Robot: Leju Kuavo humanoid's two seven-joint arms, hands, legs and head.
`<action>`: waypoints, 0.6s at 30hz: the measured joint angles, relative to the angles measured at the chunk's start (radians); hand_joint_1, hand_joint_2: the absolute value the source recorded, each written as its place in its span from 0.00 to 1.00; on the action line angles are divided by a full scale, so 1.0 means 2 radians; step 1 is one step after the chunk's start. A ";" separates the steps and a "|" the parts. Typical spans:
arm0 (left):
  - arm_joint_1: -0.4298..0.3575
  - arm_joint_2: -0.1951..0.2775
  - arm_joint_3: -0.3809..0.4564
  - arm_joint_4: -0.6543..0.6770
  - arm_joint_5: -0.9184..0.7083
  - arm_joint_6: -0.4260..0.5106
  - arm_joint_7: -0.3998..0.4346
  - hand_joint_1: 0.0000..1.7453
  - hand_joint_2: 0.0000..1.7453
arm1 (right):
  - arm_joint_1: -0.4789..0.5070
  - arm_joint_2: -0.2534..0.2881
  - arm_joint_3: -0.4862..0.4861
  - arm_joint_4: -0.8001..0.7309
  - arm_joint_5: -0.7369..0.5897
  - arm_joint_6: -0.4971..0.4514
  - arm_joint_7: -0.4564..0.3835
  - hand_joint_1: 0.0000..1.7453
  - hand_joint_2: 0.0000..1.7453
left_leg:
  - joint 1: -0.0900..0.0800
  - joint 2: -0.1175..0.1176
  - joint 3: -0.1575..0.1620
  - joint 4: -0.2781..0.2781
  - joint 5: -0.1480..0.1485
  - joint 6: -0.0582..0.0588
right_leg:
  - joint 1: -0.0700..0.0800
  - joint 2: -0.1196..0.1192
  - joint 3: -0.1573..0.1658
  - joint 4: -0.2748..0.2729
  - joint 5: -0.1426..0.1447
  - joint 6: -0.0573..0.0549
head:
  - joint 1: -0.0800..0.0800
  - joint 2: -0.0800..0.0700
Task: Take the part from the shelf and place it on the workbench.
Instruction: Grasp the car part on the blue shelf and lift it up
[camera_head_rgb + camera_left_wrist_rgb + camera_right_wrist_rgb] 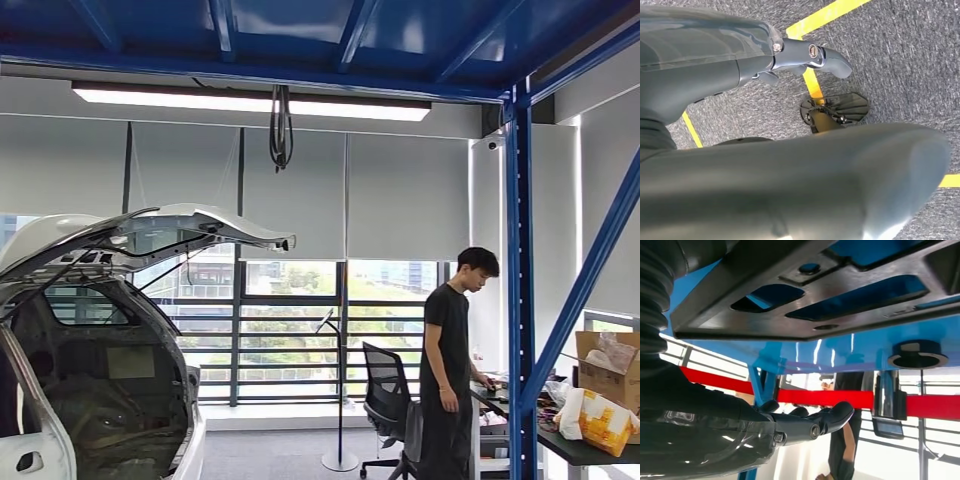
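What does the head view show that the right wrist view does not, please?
The head view adds the white car and the office chair. The right wrist view adds the right hand, its fingers stretched alongside a black perforated part, and a red bar. Both take in the person in black and the blue frame.

Industrial workshop inside an office-style building

A white car body [90,350] with raised tailgate stands left; blue steel racking [521,280] frames the right, beside a cluttered surface [596,452], office chair [386,400], and yellow floor lines [813,82].
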 joint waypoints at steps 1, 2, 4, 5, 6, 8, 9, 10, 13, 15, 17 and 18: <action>0.000 0.000 0.000 0.000 -0.001 0.000 0.000 0.00 0.00 | -0.002 0.001 0.001 0.002 -0.001 0.001 0.000 0.00 1.00 | 0.000 0.000 0.000 0.000 0.000 0.000 | 0.000 0.000 0.000 0.000 0.000 0.000 | 0.000 0.000; -0.001 0.000 0.000 0.000 -0.001 0.000 0.000 0.00 0.00 | -0.004 0.002 0.002 0.004 -0.003 0.003 -0.001 0.04 1.00 | 0.000 0.000 0.000 0.000 0.000 0.000 | 0.000 0.000 0.000 0.000 0.000 0.000 | 0.000 0.000; -0.002 -0.001 0.000 0.000 -0.002 -0.001 0.000 0.00 0.00 | -0.008 0.004 0.002 0.008 -0.009 0.007 -0.004 0.54 1.00 | 0.000 0.000 0.000 0.000 0.000 0.000 | 0.000 0.000 0.000 0.000 0.000 0.000 | 0.000 0.000; -0.002 -0.001 0.000 0.000 -0.003 -0.001 0.000 0.00 0.00 | -0.010 0.005 0.002 0.010 -0.011 0.009 -0.006 0.79 1.00 | 0.000 0.000 0.000 0.000 0.000 0.000 | 0.000 0.000 0.000 0.000 0.000 0.000 | 0.000 0.000; -0.002 -0.001 0.000 0.000 -0.003 -0.001 0.000 0.00 0.00 | -0.011 0.006 0.002 0.013 -0.014 0.010 -0.009 1.00 1.00 | 0.000 0.000 0.000 0.000 0.000 0.000 | 0.000 0.000 0.000 0.000 0.000 0.000 | 0.000 0.000; -0.003 -0.001 0.001 0.000 -0.003 -0.001 0.000 0.00 0.00 | -0.014 0.007 0.001 0.019 -0.022 0.014 -0.015 1.00 1.00 | 0.000 0.000 0.000 0.000 0.000 0.000 | 0.000 0.000 0.000 0.000 0.000 0.000 | 0.000 0.000; -0.003 -0.001 0.001 0.000 -0.004 -0.001 0.000 0.00 0.00 | -0.016 0.007 0.000 0.023 -0.027 0.016 -0.020 1.00 1.00 | 0.000 0.000 0.000 0.000 0.000 0.000 | 0.000 0.000 0.000 0.000 0.000 0.000 | 0.000 0.000; -0.003 -0.001 0.002 0.000 -0.004 -0.001 0.000 0.00 0.00 | -0.017 0.008 -0.002 0.027 -0.032 0.018 -0.024 1.00 1.00 | 0.000 0.000 0.000 0.000 0.000 0.000 | 0.000 0.000 0.000 0.000 0.000 0.000 | 0.000 0.000; -0.003 -0.001 0.004 0.000 -0.004 -0.001 0.000 0.00 0.00 | -0.019 0.009 -0.006 0.038 -0.042 0.021 -0.034 1.00 1.00 | 0.000 0.000 0.000 0.000 0.000 0.000 | 0.000 0.000 0.000 0.000 0.000 0.000 | 0.000 0.000; -0.003 -0.002 0.005 0.000 -0.004 -0.001 0.000 0.00 0.00 | -0.020 0.010 -0.009 0.044 -0.045 0.021 -0.038 1.00 1.00 | 0.000 0.000 0.000 0.000 0.000 0.000 | 0.000 0.000 0.000 0.000 0.000 0.000 | 0.000 0.000; -0.003 -0.002 0.005 0.000 -0.004 -0.001 0.000 0.00 0.00 | -0.022 0.010 -0.012 0.048 -0.047 0.021 -0.040 1.00 1.00 | 0.000 0.000 0.000 0.000 0.000 0.000 | 0.000 0.000 0.000 0.000 0.000 0.000 | 0.000 0.000; -0.003 -0.002 0.006 0.000 -0.004 -0.001 0.000 0.00 0.00 | -0.024 0.010 -0.013 0.049 -0.047 0.021 -0.041 1.00 1.00 | 0.000 0.000 0.000 0.000 0.000 0.000 | 0.000 0.000 0.000 0.000 0.000 0.000 | 0.000 0.000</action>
